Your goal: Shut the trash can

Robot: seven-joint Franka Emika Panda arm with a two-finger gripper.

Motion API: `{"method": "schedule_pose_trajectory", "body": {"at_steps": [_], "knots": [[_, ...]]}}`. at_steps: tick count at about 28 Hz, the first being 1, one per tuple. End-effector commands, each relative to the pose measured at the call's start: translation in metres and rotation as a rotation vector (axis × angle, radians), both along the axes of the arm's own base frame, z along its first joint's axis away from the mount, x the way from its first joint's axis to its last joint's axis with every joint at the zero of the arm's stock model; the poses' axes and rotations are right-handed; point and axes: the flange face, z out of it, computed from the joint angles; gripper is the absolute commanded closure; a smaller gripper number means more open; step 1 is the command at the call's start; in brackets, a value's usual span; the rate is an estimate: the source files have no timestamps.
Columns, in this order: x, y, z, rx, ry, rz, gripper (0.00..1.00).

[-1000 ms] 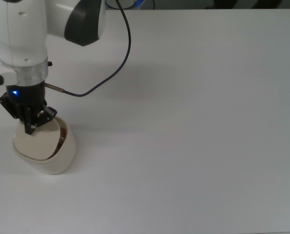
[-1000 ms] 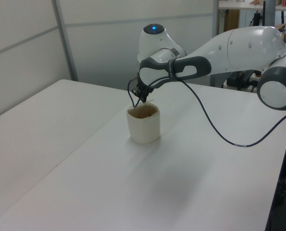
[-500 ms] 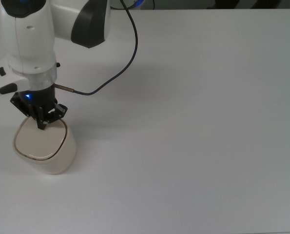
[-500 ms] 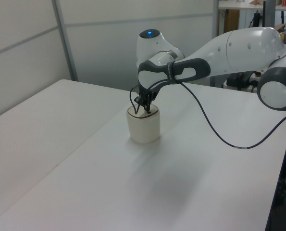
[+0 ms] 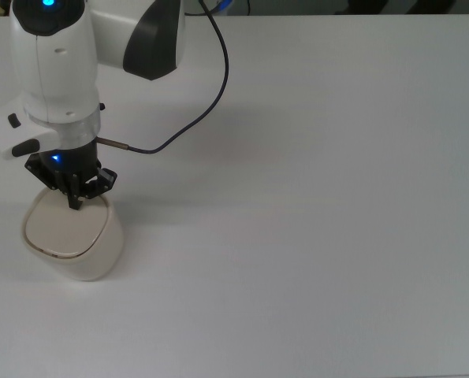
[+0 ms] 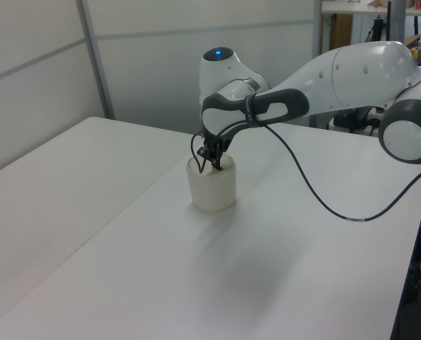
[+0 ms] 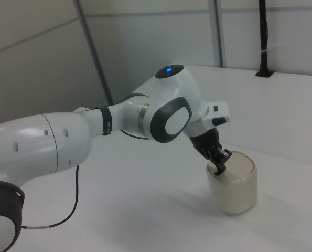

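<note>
One trash can (image 5: 70,240) stands on the white table (image 5: 321,220), near the table's edge at the top view's left and nearer the bottom edge than the top one. The rest of the table surface, out toward the top view's right, is bare white, apart from a dark cable (image 5: 206,94) that hangs over it from the arm. In the left view the trash can (image 6: 211,185) sits near the middle of the table's width, with bare surface on every side. Its flat lid lies down level on the body, a thin dark line running round the rim, so nothing inside shows. One arm reaches over it, and its one tool (image 5: 76,201) points down with its tip at the lid's edge nearest the arm. The fingers look drawn together and hold nothing.
</note>
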Motion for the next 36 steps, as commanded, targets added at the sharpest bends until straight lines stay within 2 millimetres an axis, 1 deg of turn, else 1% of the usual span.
{"method": "schedule_pose_trajectory", "body": {"at_steps": [1,3,6,9,10,12,13,14,15,16,17,18,21,22,26,32,33,36], "knots": [[-0.002,0.018,-0.036,0.006,0.073,0.022,1.00],[-0.001,0.018,-0.030,0.016,0.061,0.012,1.00],[-0.002,0.016,0.009,0.038,-0.009,-0.024,1.00],[-0.005,0.013,0.034,0.072,-0.050,-0.058,1.00],[-0.008,0.011,0.054,0.087,-0.077,-0.076,0.94],[-0.011,0.008,0.069,0.099,-0.100,-0.094,0.87],[-0.013,0.008,0.077,0.100,-0.108,-0.097,0.81],[-0.015,0.007,0.082,0.101,-0.110,-0.100,0.74],[-0.017,0.007,0.086,0.103,-0.113,-0.101,0.62],[-0.021,0.008,0.094,0.106,-0.110,-0.102,0.27],[-0.023,0.008,0.096,0.109,-0.103,-0.106,0.08],[-0.025,0.008,0.098,0.110,-0.094,-0.108,0.00],[-0.033,0.010,0.104,0.116,-0.056,-0.106,0.00],[-0.039,0.012,0.113,0.120,-0.035,-0.099,0.00],[-0.051,0.014,0.122,0.132,0.017,-0.099,0.00],[-0.069,0.019,0.122,0.154,0.140,-0.070,0.00],[-0.076,0.020,0.123,0.156,0.184,-0.041,0.00],[-0.086,0.022,0.131,0.163,0.223,-0.001,0.00]]}}
